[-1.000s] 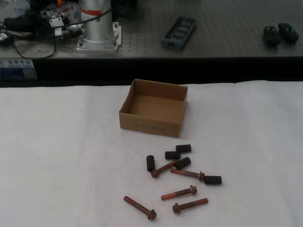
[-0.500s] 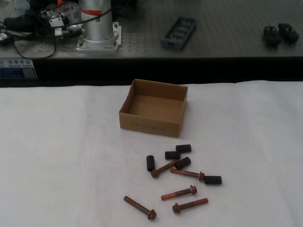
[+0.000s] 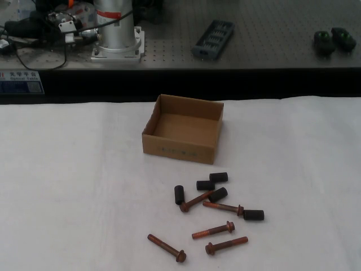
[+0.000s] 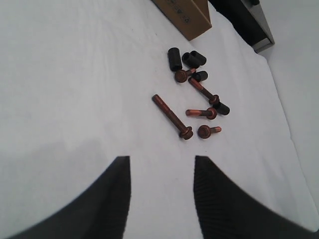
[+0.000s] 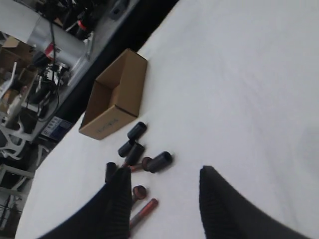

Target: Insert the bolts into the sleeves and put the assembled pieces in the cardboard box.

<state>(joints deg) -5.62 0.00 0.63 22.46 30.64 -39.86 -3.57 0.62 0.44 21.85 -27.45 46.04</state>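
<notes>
an open-topped brown cardboard box sits on the white-covered bench, toward its far edge. the task's loose parts lie scattered on the cover just in front of the box, all of them outside it: five rust-coloured flanged metal bolts and five short black cylindrical sleeves.

the sleeve nearest the box lies touching or almost touching a second sleeve. a third sleeve lies a little apart to one side. one bolt points its shaft at a fourth sleeve; whether the tip has entered cannot be told. another bolt lies with its head just beside the fifth sleeve. three more bolts lie nearer the bench's front edge: a lone bolt off by itself, and a pair lying roughly parallel.

the left gripper hangs over bare white cover short of the scatter, its jaws released and its dark ribbed fingers spread wide, gripping nothing. the right gripper hangs over the cover as well, its jaws likewise released, with the sleeves and bolts just past one black finger and the box beyond them.

behind the bench stands a perforated metal table carrying a silver post and a blue rack.
</notes>
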